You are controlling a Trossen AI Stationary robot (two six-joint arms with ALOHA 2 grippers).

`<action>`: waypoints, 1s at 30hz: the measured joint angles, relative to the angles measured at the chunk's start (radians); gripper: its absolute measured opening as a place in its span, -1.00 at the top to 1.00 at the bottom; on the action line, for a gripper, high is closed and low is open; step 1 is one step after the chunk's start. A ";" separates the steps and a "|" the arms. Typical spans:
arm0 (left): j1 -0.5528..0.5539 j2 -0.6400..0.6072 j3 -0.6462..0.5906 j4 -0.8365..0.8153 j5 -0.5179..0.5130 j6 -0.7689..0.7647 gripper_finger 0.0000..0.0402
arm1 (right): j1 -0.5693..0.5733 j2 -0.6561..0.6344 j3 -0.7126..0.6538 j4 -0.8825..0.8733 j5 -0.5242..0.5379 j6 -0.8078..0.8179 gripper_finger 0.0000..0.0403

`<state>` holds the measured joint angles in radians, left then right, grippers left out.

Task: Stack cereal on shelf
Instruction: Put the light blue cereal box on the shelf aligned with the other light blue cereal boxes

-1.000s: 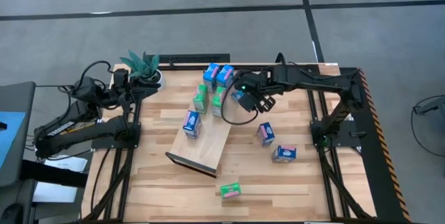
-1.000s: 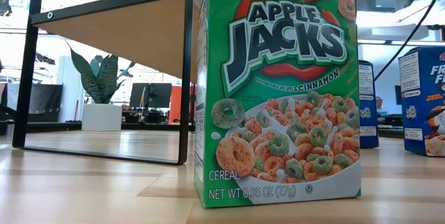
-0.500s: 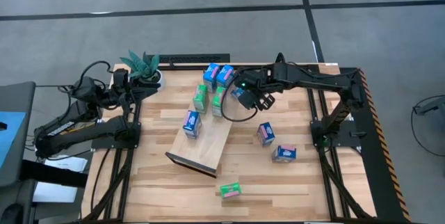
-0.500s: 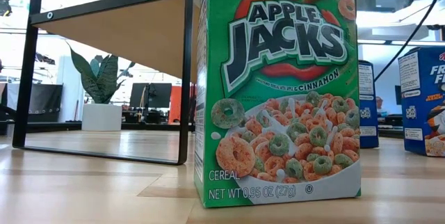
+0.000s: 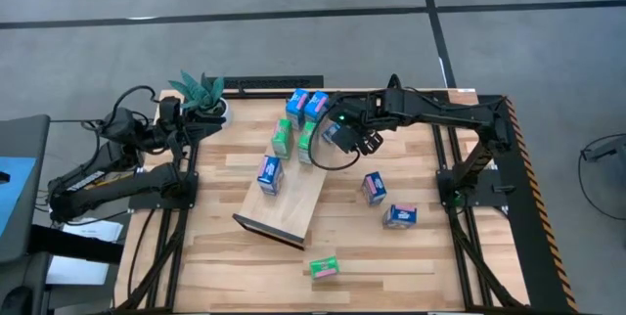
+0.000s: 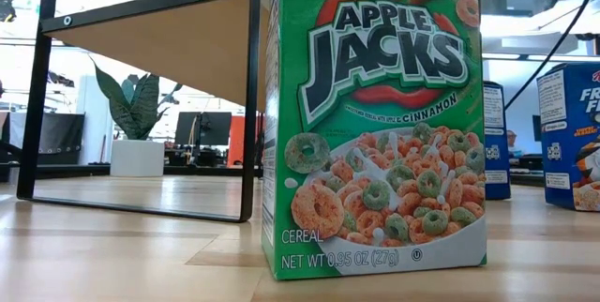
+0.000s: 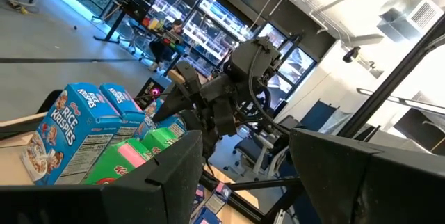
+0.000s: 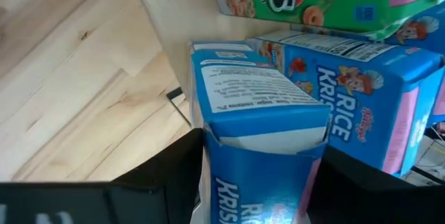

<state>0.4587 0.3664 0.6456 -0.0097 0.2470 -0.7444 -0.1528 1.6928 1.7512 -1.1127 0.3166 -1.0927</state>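
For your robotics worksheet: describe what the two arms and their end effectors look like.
Both arms are dark, jointed metal with loose black cables looping along them. The right end effector is a black block with a small green light on the wrist behind it. The left end effector shows two broad, dark, flat-faced fingers.

"Apple Jacks", "cinnamon", "cereal" on green carton (image 6: 375, 119), "Rice Krispies" on blue carton (image 7: 59, 137), blue carton (image 8: 361, 106)

— What stands on the shelf (image 5: 293, 198)?
— Five cereal cartons (image 5: 270, 173), mostly at its far end.
— And off it?
— Two cartons (image 5: 375, 188) on the surface (image 5: 391, 256) to its right, one (image 5: 324, 267) before its near end.
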 joint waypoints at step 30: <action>0.000 0.000 0.000 -0.026 0.011 0.034 -0.03 | -0.005 0.000 0.001 0.052 0.060 -0.026 -0.40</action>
<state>0.4587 0.3664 0.6460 -0.0360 0.2581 -0.7101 -0.1582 1.6928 1.7523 -1.0603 0.3764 -1.1183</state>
